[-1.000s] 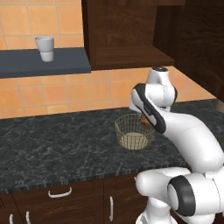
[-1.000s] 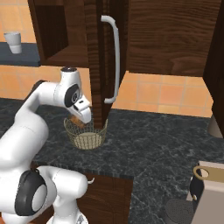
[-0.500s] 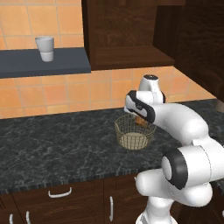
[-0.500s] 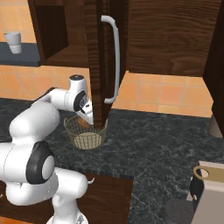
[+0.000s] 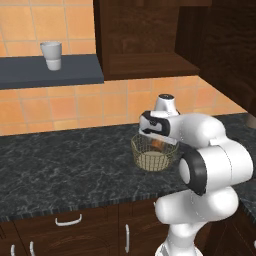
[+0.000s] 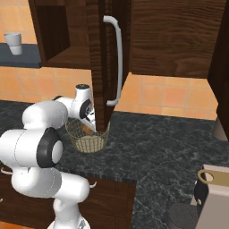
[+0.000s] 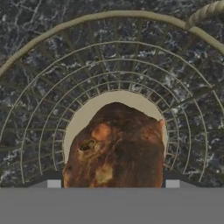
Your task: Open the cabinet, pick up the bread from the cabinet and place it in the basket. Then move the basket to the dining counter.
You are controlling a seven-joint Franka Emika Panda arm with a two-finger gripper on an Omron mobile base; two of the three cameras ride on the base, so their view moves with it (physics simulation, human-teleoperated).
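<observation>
**A:** What is different from a second ago?

**B:** The white arm has folded round. Its elbow was out to the right of the left base view; now it bulks in front, and the end effector (image 5: 159, 139) has come in over the round tan-gold wire-mesh basket (image 5: 145, 162). The basket itself has not shifted on the black speckled stone surface (image 5: 60, 160).

**A:** And the small rounded brown bread roll?

**B:** The small rounded brown bread roll (image 7: 116, 148) sits between the two finger tips, which stand wide apart and close against its sides. It hangs above the basket's pale bottom rather than lying on it, so I judge the end effector is clamped on it.

**A:** So where does that leave the task?

**B:** The dark brown wood wall cabinet (image 6: 98, 53) stands open and the roll is out of it. Placing looks nearly done: what is left is to let go, then carry the basket to the dining counter.

**A:** Do the views differ?

**B:** Yes. The hand view looks straight down through the mesh, with the roll centred over the pale disc and the rim (image 7: 109, 15) arcing round it. The right base view shows the open door edge-on with its long silver bar handle (image 6: 118, 58) just beside the basket (image 6: 87, 141), something to mind when lifting. The left base view shows a white cup (image 5: 51, 55) on a dark grey shelf (image 5: 30, 75), well apart.
</observation>
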